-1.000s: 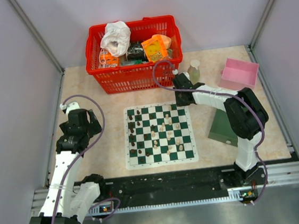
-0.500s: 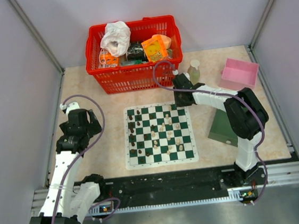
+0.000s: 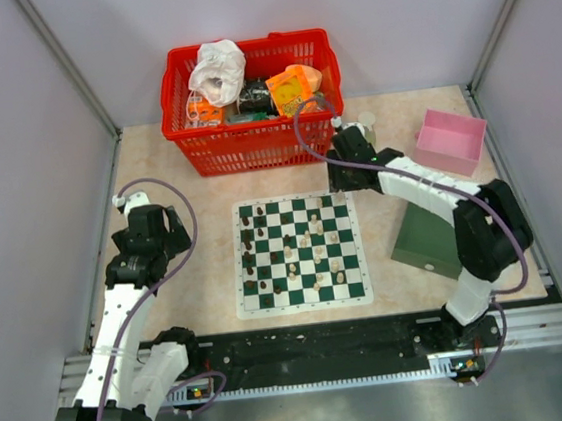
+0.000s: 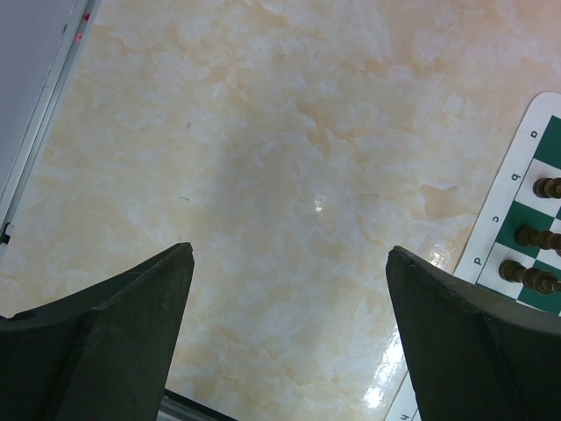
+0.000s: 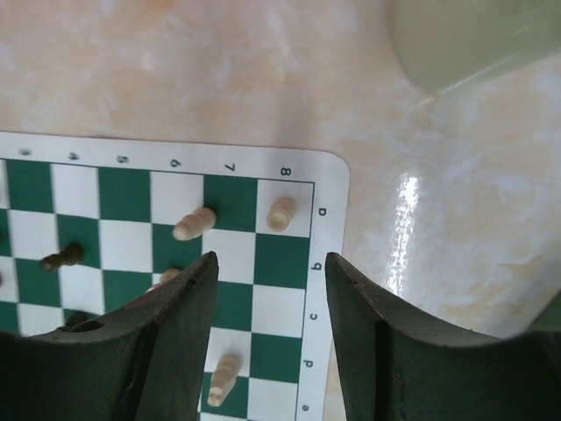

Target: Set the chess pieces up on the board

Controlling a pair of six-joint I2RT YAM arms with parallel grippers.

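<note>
Mid-setup, right fingers (image 5: pixel 166 333) hovered spread and empty over the board (image 5: pixel 280 260); the cream piece (image 5: pixel 194 223) ahead likely needed pinching next.

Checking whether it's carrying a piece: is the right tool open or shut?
Open. In the right wrist view the right tool has its fingers apart, gripping nothing; the board shows through the gap.

The left fingers (image 4: pixel 114 333) hover spread wide apart, and the right fingers (image 5: pixel 175 333) hover parted too.
</note>
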